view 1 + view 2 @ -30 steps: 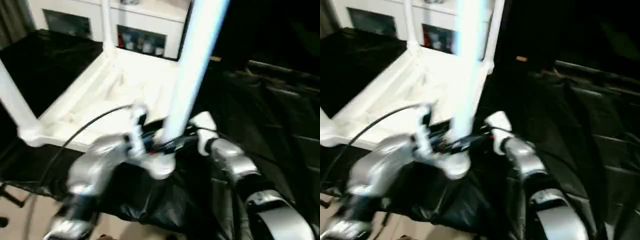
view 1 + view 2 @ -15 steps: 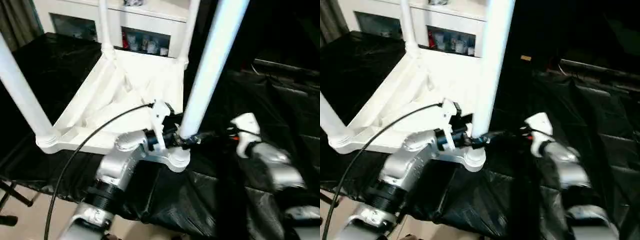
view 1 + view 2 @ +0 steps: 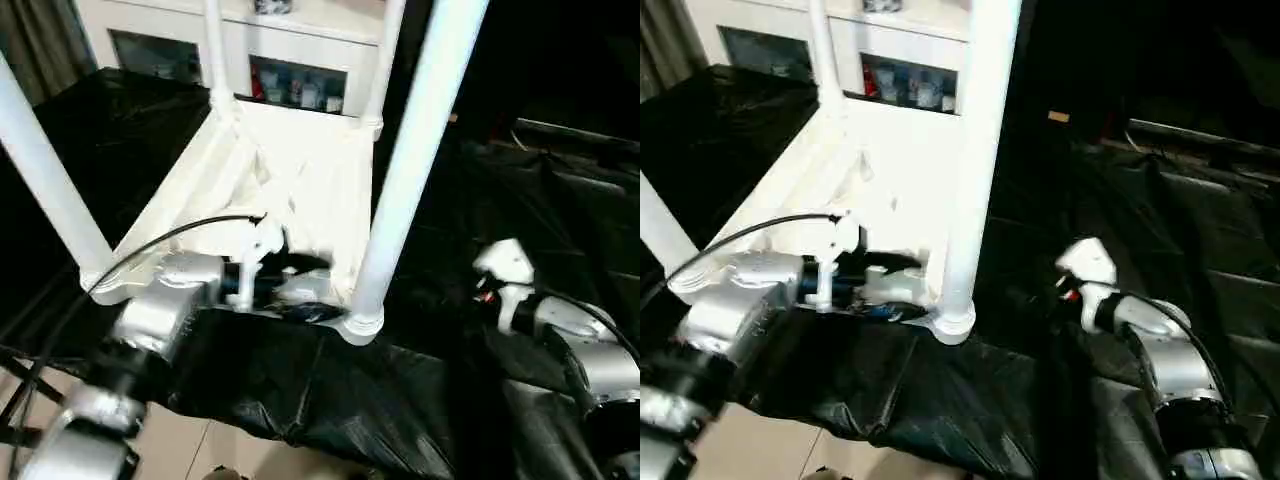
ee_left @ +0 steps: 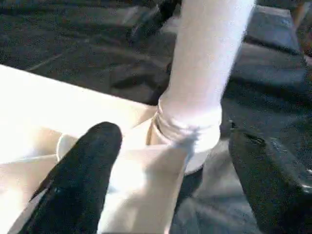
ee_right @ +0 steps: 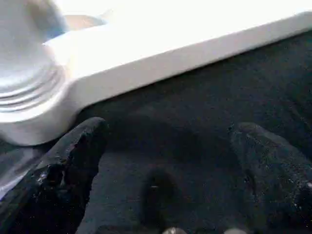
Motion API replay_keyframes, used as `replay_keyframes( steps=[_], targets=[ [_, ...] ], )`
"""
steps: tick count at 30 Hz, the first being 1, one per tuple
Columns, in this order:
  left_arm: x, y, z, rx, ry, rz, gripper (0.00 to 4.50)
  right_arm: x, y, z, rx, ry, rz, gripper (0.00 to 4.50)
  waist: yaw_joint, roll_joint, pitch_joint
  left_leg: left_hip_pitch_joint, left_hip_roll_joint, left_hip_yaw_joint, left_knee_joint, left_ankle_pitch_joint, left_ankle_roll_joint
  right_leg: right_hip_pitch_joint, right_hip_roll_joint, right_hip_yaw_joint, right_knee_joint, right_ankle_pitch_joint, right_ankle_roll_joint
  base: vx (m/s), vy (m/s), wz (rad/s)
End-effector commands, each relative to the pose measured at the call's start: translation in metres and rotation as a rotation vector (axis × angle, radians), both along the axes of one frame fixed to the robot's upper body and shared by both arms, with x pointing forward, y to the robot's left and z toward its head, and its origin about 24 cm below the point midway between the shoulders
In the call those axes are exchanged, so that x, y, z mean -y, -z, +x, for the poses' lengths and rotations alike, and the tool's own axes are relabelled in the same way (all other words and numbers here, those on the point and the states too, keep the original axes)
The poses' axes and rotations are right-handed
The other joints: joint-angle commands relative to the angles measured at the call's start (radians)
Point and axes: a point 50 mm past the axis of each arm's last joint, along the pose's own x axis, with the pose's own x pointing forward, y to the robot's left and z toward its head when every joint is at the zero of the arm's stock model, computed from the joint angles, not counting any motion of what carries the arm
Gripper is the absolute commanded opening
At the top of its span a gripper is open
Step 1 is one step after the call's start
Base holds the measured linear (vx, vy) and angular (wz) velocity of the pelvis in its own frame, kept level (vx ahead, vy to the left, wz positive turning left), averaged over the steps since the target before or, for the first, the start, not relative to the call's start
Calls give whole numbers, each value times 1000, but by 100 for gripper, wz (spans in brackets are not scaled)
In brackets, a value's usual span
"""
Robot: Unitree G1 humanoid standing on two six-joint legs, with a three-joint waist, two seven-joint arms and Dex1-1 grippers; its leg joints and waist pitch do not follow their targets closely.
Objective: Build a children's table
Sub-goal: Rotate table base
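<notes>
Tabletop [image 3: 290, 170] lies upside down on the black cloth [image 3: 300, 390] with 4 legs [image 3: 415, 165] standing in its corner sockets, so assembly looks nearly done. Left gripper [image 4: 170, 180] and right gripper [image 5: 165, 170] both gape, holding nothing.

One tabletop [image 3: 300, 170]; four legs [image 3: 410, 170]; two grippers [image 4: 170, 195]; one cabinet [image 3: 290, 60].

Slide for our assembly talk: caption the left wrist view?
Open left claw at the tabletop corner where a white leg stands socketed.
</notes>
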Motion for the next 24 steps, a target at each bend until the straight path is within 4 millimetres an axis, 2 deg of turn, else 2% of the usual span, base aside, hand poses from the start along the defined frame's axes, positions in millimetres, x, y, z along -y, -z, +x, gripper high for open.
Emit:
replay_keyframes(
  steps=[1,3,5,6,7,9,11,12,13,17,18,19,21,24],
  targets=[
    [-1,-2,1,14,60,60,369,0,-4,-5,-16,-54,-14,450,5,7,-68,12,1,11,-67,-204,48,58,-36,29,-65,-159,-222,0,0,0],
    [-5,-2,0,6,103,113,355,-2,-10,-11,-41,-99,2,450,7,11,-67,12,2,10,-68,-208,45,60,-37,29,-62,-151,-231,0,0,0],
    [-4,-3,0,9,121,125,341,-2,-13,-15,-55,-118,5,450,10,8,-65,11,3,10,-69,-223,45,60,-38,29,-65,-175,-227,0,0,0],
    [-4,-2,1,2,131,133,329,-1,-15,-17,-64,-132,5,450,11,15,-64,12,3,10,-70,-234,37,58,-40,29,-67,-197,-226,0,0,0],
    [-3,-2,1,1,133,134,321,-1,-16,-18,-67,-136,4,450,11,12,-65,12,3,10,-70,-237,34,59,-39,29,-69,-204,-224,0,0,0],
    [-1,0,2,-5,138,137,297,0,-17,-22,-74,-152,-1,450,13,16,-64,15,3,10,-70,-254,24,58,-39,30,-72,-225,-219,0,0,0],
    [0,1,3,-4,131,141,288,0,-18,-23,-74,-154,-2,450,13,16,-65,14,3,9,-69,-257,21,58,-41,29,-71,-226,-221,0,0,0],
    [1,4,4,-5,128,152,274,0,-18,-25,-75,-157,-3,450,13,19,-66,14,1,9,-68,-257,21,58,-40,29,-72,-227,-220,0,0,0],
    [1,6,5,-4,122,163,263,0,-19,-26,-76,-160,-4,450,12,16,-65,12,0,9,-69,-255,22,58,-38,29,-74,-227,-217,0,0,0],
    [1,8,10,8,114,186,231,-1,-22,-31,-85,-169,-5,450,15,21,-68,11,1,7,-66,-233,30,62,-40,29,-69,-196,-219,0,0,0],
    [0,9,11,13,110,195,231,-1,-23,-32,-88,-169,-5,450,15,19,-69,10,1,7,-66,-227,32,63,-40,29,-69,-187,-222,0,0,0],
    [-1,10,12,15,104,205,224,-1,-23,-33,-90,-170,-5,450,14,23,-68,9,-1,7,-67,-228,31,63,-39,28,-70,-189,-222,0,0,0],
    [-4,11,14,12,108,237,209,-2,-23,-35,-95,-172,-7,450,13,21,-67,10,-1,7,-67,-240,31,63,-38,28,-73,-204,-217,0,0,0],
    [-7,12,15,6,107,255,183,-3,-23,-36,-95,-171,-8,450,15,24,-67,12,1,6,-68,-251,24,61,-41,28,-74,-223,-215,0,0,0]
  ],
)
